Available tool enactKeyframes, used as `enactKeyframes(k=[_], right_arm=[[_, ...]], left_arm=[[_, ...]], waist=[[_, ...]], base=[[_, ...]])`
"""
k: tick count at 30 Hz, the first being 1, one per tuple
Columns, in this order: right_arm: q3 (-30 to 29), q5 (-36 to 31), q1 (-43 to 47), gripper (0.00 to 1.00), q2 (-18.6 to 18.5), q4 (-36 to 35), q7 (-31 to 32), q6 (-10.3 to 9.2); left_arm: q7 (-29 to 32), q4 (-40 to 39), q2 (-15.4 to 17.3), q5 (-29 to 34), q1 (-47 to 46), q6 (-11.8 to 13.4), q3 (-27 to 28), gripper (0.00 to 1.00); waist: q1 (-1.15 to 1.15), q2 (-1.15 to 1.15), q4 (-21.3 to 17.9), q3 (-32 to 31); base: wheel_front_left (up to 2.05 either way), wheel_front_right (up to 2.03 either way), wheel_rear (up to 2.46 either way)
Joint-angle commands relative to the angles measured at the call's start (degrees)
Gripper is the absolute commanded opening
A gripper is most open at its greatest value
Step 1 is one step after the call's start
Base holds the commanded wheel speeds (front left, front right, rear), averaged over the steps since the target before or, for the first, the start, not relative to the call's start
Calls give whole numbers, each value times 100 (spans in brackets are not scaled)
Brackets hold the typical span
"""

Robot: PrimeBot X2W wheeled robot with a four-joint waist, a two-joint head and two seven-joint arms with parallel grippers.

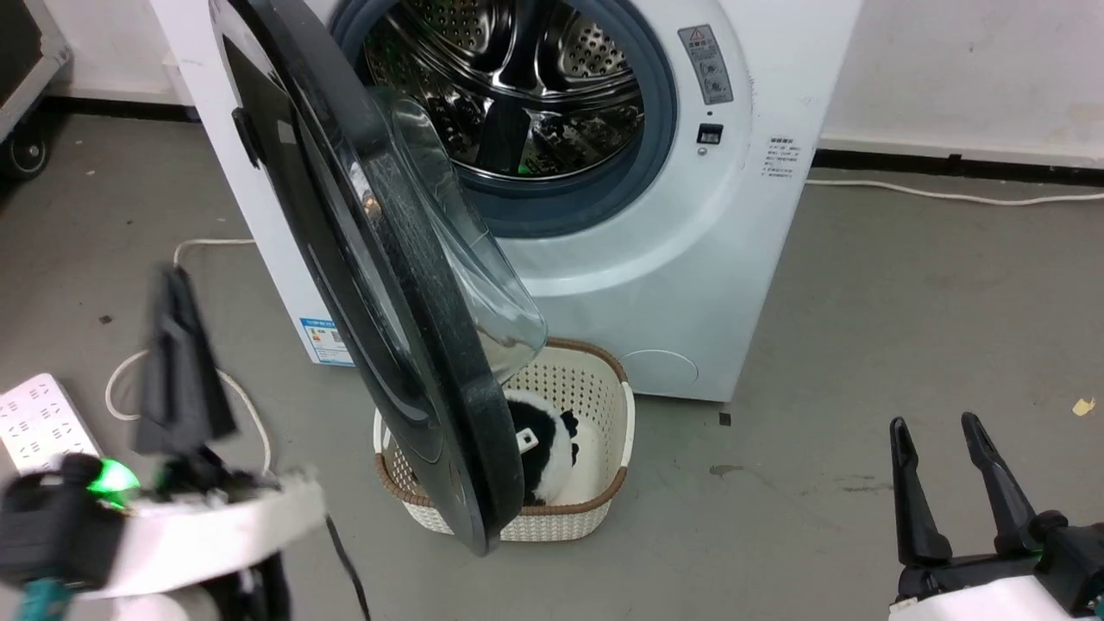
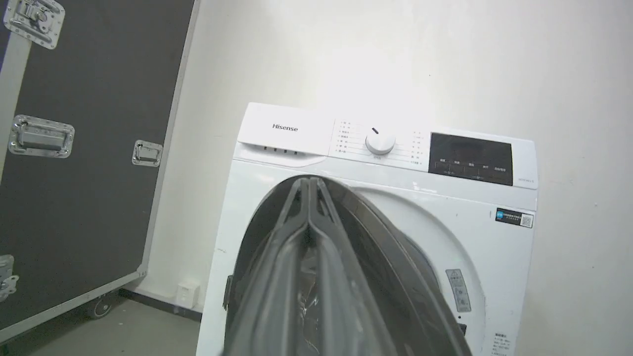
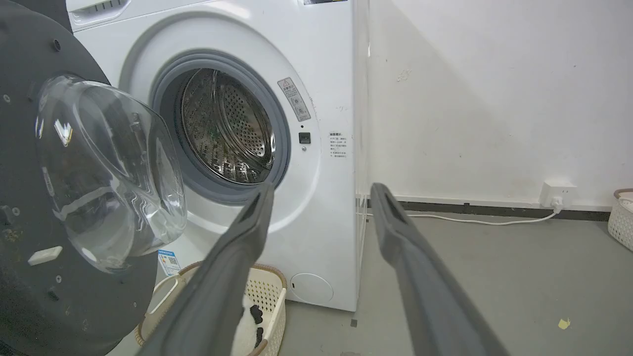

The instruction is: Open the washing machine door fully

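Left gripper (image 1: 175,289) is down at the lower left of my head view. Its two dark fingers are pressed tight together with nothing between them. It looks blurry there. It sits well apart from the washing machine door (image 1: 431,354), off to the left of it. In the left wrist view I see the same fingers (image 2: 296,232) closed in front of the door's dark rim.

On the other side, the right gripper (image 1: 936,424) is low at the right. Its fingers stand wide apart and it holds nothing. It is far from the door too.

The door is swung out from the washing machine (image 1: 655,259) and hangs about halfway open. I see its black edge and the clear glass bowl sticking out toward the drum. The shiny drum hole is in plain sight.

A white basket (image 1: 623,405) sits on the floor just in front of the machine, partly under the door's bottom edge. A black and white soft toy (image 1: 545,448) lies inside it.
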Motion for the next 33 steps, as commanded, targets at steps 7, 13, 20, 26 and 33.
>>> enactKeyframes(k=[7,13,20,26,33], right_arm=[[52,49,14,100,26,57,-26,5],[63,88,-12,100,26,46,-26,5],[63,153,-31,100,26,50,-26,5],[80,183,-62,100,26,61,-26,5],[147,229,-99,100,26,72,-26,5]], left_arm=[[-30,-1125,11,174,-616,125,-103,0],[-30,-925,11,317,-510,49,-1002,0],[124,307,11,247,-205,-47,-2123,0],[486,1359,11,366,-205,-10,-2687,0],[388,2369,13,112,-371,102,-2676,0]], waist=[[0,0,-10,-36],[0,0,-34,-15],[0,0,-81,33],[0,0,-103,126],[0,0,-88,214]], base=[[0,0,0],[0,0,0],[0,0,0],[0,0,0],[0,0,0]])
